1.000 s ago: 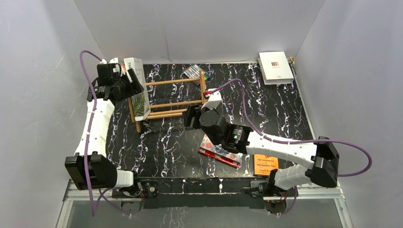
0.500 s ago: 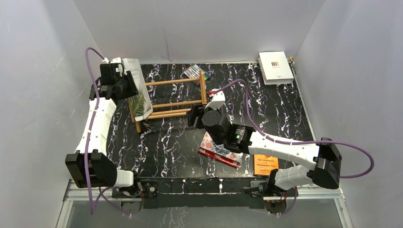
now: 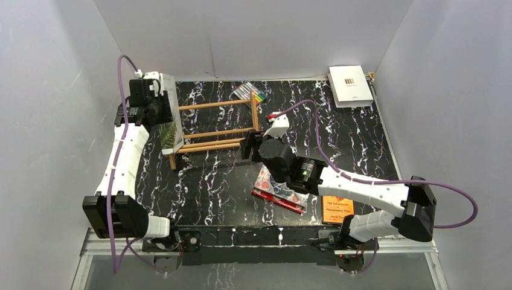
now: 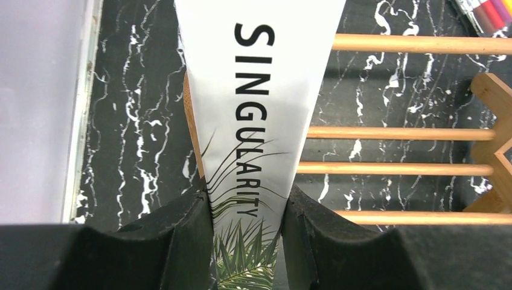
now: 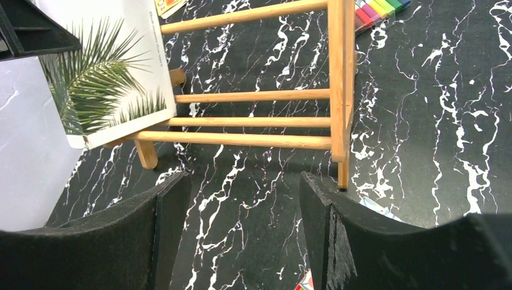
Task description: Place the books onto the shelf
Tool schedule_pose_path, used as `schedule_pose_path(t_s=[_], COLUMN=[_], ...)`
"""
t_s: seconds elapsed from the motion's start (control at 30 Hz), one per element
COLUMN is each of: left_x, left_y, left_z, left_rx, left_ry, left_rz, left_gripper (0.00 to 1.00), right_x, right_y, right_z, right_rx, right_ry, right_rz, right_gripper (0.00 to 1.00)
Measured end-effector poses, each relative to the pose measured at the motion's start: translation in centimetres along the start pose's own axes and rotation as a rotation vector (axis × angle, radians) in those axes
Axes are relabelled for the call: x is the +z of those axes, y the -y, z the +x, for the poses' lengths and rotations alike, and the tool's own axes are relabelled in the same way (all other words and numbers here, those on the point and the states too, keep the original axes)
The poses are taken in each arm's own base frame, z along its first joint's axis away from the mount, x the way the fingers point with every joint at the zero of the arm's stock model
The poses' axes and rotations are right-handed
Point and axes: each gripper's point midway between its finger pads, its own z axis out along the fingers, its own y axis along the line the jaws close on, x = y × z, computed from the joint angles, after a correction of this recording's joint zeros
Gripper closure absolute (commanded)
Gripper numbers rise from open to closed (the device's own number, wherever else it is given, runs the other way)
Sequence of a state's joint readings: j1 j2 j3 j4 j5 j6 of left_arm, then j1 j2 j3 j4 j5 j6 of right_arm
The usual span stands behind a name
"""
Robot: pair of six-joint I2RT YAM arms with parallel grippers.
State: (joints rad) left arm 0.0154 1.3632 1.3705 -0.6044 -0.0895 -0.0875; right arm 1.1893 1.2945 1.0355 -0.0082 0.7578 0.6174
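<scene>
Clamping the palm-leaf book point(image 4: 259, 90) by its spine, the left gripper point(image 4: 247, 211) stands it at the shelf's point(image 5: 253, 121) left end — the right gripper point(image 5: 241, 187) hangs near the other end, fingers apart and empty.

Left arm stretched forward, left gripper point(image 4: 246, 208) clamped on palm-leaf book point(image 4: 259, 109) — right gripper point(image 5: 241, 187) forward, jaws apart.

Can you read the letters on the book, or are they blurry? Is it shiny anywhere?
Left wrist view: sharp; the spine of the white palm-leaf book reads SINGULARITY, though it looks wedge-shaped. Top view: even light, no strong glare on the black marbled table.
</scene>
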Motion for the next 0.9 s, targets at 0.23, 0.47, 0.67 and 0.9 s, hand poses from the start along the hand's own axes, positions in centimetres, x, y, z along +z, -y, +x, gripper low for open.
schedule_pose_path(t_s=[0.23,0.47,0.67,0.9], left_x=[-0.1,-0.2,-1.5,-8.2], left_y=[-1.0,-1.6,-1.4,-0.2], left_z=[-0.3,-0.4,-2.1,-8.0], left_rx=[0.039,0.030,0.005,-0.044], left_ry=[0.009,0.011,0.048,0.256], left_rz=[-0.046,-0.082,-0.078,0.011], left_gripper=[0.36,0.29,0.18,0.12], right_x=[0.0,0.0,-0.4,-0.1], right_y=[0.2,0.3,0.9,2.0], right_z=[-0.2,-0.5,-1.1,-2.8], right_rx=[0.003,0.008,0.007,-0.029], right_ry=[0.004,0.010,0.013,0.035], right_rz=[0.005,0.007,0.016,0.047], right_gripper=[0.26,0.26,0.25,0.24])
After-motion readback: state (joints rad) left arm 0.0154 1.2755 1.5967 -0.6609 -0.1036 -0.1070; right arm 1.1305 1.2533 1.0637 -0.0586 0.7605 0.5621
